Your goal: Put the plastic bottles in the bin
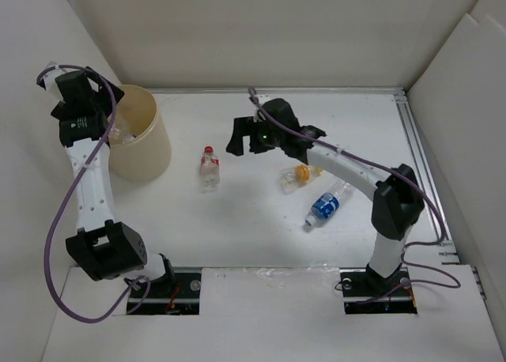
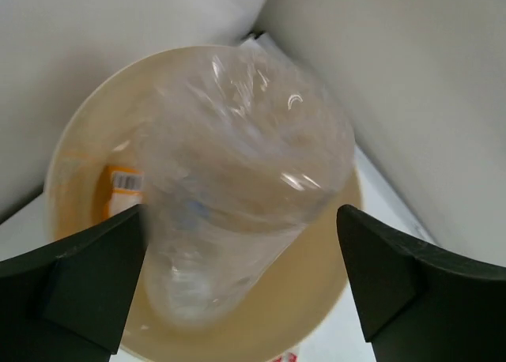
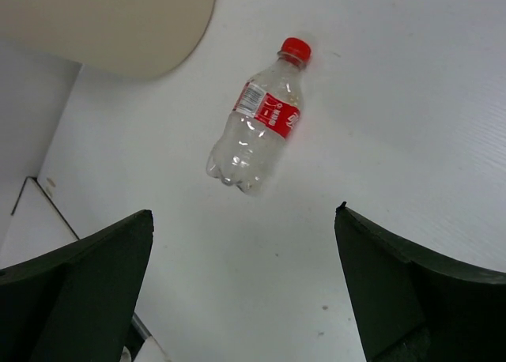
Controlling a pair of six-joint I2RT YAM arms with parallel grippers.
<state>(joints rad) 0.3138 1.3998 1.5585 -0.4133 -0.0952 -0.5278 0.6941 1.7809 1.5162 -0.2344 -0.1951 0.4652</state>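
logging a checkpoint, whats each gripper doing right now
Left gripper: jaws open, blurred clear bottle between them, above the bin.
Right gripper: jaws open, holding nothing.

The white table [image 1: 253, 239] carried the round tan bin [image 1: 150, 152] upright near its far left corner. To the right of the bin and apart from it, a red-capped bottle [image 1: 209, 169] lay on its side, cap toward the far edge. Farther right lay a bottle with a yellow-orange cap [image 1: 298, 176]. Just beside it, toward the near edge, a blue-labelled bottle [image 1: 325, 205] lay at a slant. The left arm's base [image 1: 170, 287] and the right arm's base [image 1: 379, 285] stood at the near edge.
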